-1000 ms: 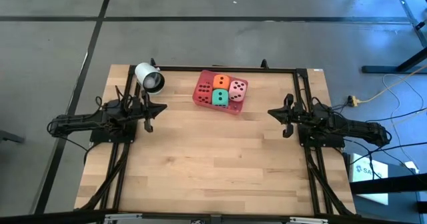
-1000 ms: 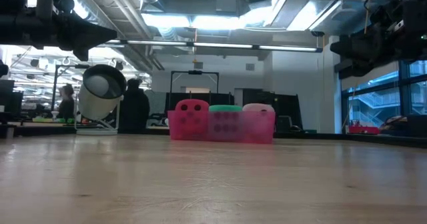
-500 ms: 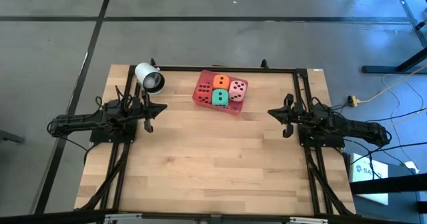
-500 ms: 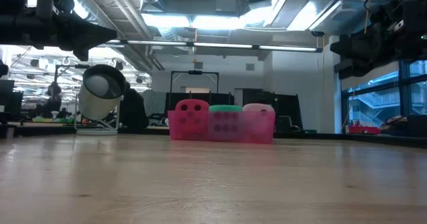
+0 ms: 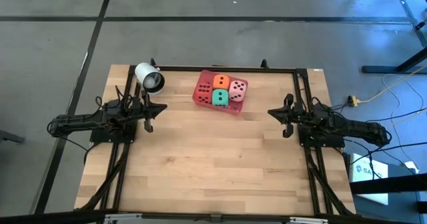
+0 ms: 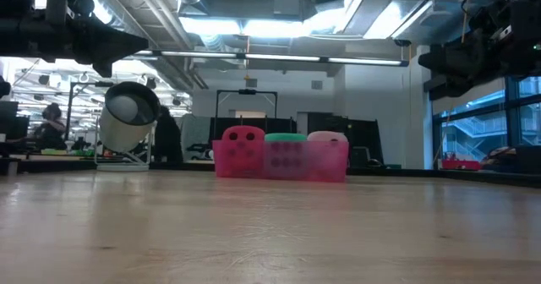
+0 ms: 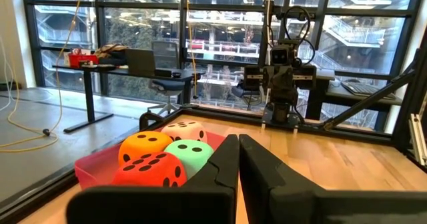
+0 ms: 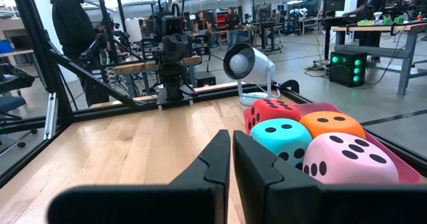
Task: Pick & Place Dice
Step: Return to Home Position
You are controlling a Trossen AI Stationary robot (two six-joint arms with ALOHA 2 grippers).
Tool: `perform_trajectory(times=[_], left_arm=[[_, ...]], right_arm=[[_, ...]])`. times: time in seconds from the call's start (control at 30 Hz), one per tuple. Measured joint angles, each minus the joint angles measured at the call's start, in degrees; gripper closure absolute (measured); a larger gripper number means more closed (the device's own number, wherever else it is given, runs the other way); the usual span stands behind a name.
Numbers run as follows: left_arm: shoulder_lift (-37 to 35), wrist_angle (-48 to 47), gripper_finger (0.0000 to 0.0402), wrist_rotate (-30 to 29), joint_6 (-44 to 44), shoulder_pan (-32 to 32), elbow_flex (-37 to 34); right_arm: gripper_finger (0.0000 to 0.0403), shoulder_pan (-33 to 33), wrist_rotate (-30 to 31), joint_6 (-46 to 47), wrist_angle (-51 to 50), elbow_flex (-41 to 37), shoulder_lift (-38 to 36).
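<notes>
Dice (image 5: 221,91), all four, sit in the pink tray (image 5: 198,99) at upper centre of the high view, roughly midway between left tool (image 5: 160,107) and right tool (image 5: 273,112), both pinched closed on nothing

— In the low view we lose the orange die (image 5: 221,83) behind the green die (image 6: 286,137); the pink tray (image 6: 338,161) veils the lower halves of the dice.
— And overhead, at twelve o'clock on the table (image 5: 200,164), we can count their pips.

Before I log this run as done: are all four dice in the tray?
In: the red die, orange die, green die and pink die sit two by two inside the tray.
</notes>
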Motion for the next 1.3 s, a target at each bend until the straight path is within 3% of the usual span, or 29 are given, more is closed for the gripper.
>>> perform_trajectory(times=[1.3], left_arm=[[0.0,0.0,0.0398,0.02,0.01,-0.01,0.02]], right_arm=[[0.0381,0.0,-0.02,0.0,0.0,0.02,0.0]])
